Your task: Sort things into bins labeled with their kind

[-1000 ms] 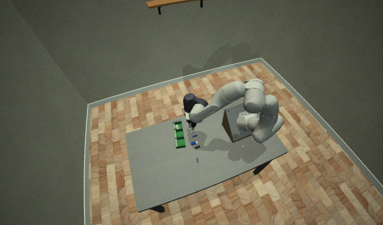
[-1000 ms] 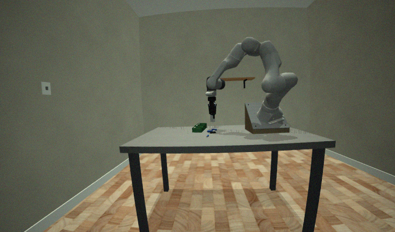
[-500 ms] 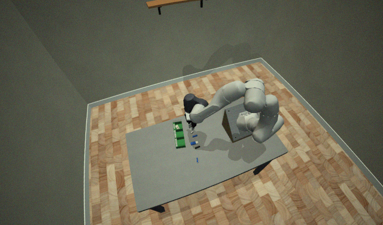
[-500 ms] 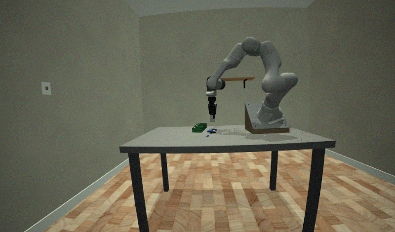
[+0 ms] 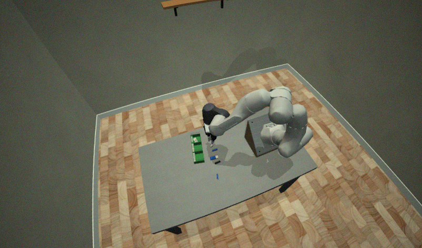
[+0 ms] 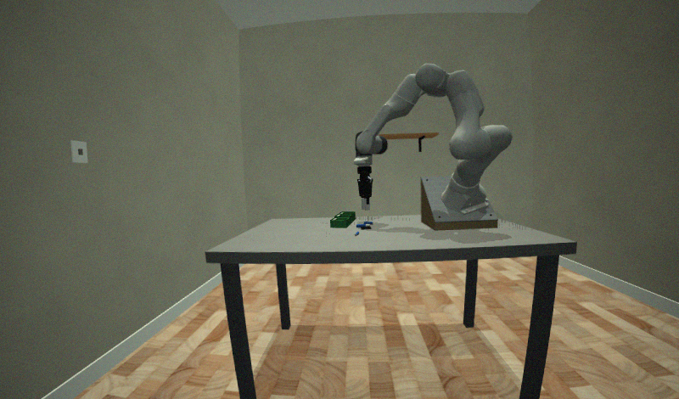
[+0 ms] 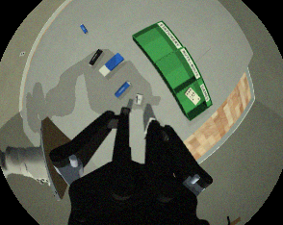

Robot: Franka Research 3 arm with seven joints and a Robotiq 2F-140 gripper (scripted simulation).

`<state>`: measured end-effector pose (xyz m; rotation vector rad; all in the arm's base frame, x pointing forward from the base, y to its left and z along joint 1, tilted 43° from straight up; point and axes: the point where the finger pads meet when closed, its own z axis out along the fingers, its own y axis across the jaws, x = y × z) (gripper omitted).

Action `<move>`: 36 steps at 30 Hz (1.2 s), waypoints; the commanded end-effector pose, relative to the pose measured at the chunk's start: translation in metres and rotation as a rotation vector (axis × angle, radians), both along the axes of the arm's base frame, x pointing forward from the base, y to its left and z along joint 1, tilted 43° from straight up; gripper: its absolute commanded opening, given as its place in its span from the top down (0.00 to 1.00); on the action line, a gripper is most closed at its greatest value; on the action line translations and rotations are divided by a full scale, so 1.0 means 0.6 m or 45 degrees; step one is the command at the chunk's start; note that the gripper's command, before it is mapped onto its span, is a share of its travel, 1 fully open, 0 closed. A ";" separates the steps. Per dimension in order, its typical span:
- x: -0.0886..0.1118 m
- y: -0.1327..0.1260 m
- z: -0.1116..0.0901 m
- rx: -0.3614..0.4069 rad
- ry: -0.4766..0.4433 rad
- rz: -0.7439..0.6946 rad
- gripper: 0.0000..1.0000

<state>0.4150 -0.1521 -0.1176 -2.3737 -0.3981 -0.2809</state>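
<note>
The green bins [image 5: 198, 149] stand in one row beside the middle of a long edge of the counter [image 5: 175, 200], and the compartment at the end nearest that edge already has one pale thing [image 5: 194, 140] in it; the other two compartments look bare. So you can judge the sorting as only begun. Just beside the bins, toward the short edge where the arm's base plate [image 5: 251, 123] stands, several things are left: a small blue piece [image 5: 214, 149], a blue-and-white piece [image 5: 213, 157] with a black piece [image 5: 217, 161] touching or almost touching it, and another blue piece [image 5: 217, 176] well apart, nearer the counter's middle. A tiny pale bit [image 7: 140, 99] shows just beyond the fingertips; it seems to lie on the counter. The labels are too small to read with certainty, so you cannot be sure which thing goes where. The end effector [image 6: 365, 200] hangs vertical above the counter, beside the bins, its fingers drawn nearly together and pinching nothing. The arm arches high from its base, elbow up.
</note>
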 end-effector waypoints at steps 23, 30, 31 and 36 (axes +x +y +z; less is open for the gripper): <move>0.014 0.060 -0.075 -0.004 -0.007 0.004 0.82; 0.014 0.068 -0.082 -0.004 -0.007 0.004 0.82; 0.014 0.070 -0.084 -0.004 -0.007 0.004 0.82; 0.013 0.076 -0.088 -0.004 -0.007 0.004 0.82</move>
